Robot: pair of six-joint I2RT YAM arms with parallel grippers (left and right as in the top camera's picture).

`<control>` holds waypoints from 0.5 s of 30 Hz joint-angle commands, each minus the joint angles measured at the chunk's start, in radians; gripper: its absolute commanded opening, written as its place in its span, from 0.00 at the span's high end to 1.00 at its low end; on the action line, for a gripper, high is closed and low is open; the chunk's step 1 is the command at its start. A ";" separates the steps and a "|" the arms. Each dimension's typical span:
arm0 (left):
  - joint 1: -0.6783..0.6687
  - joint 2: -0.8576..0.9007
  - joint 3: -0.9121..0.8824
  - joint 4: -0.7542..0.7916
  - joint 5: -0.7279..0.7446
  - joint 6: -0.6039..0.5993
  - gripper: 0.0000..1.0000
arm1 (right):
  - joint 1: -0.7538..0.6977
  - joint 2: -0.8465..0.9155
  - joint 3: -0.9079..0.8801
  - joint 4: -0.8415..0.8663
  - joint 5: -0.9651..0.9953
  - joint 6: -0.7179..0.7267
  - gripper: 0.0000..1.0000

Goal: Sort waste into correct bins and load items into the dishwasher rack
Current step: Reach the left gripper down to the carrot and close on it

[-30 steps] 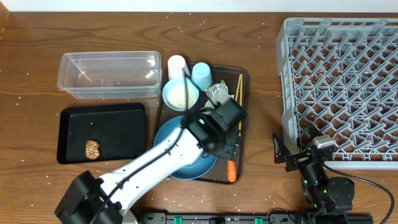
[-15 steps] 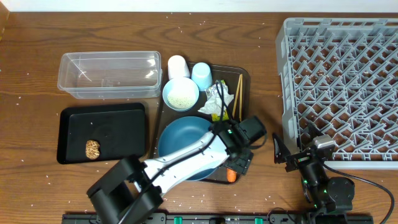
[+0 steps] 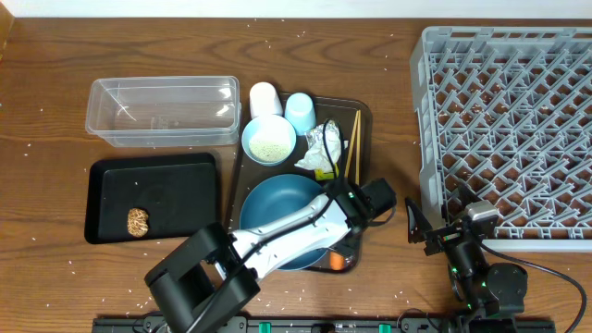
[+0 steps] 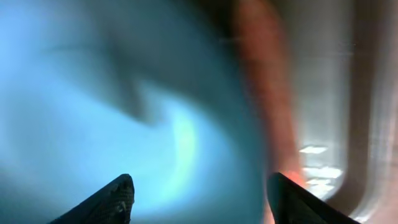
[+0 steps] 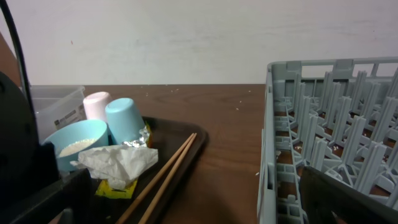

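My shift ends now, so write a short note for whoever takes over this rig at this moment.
Left claw: open, nothing held, low over the carrot beside the blue plate.
Right claw: open, parked beside the rack.
Done: brown lump lies in the black tray.
Left: bin the carrot, wrapper and rice from the bowl. Then load the plate, bowl, pinkish cup, light-blue cup and chopsticks; the rack holds none yet.
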 commanded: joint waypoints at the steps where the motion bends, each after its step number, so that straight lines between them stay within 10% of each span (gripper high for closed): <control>1: 0.050 -0.001 0.018 -0.068 -0.181 -0.074 0.31 | 0.009 -0.004 -0.002 -0.004 0.003 -0.008 0.01; 15: 0.114 -0.124 0.047 -0.078 -0.038 -0.050 0.31 | 0.009 -0.004 -0.002 -0.004 0.003 -0.008 0.01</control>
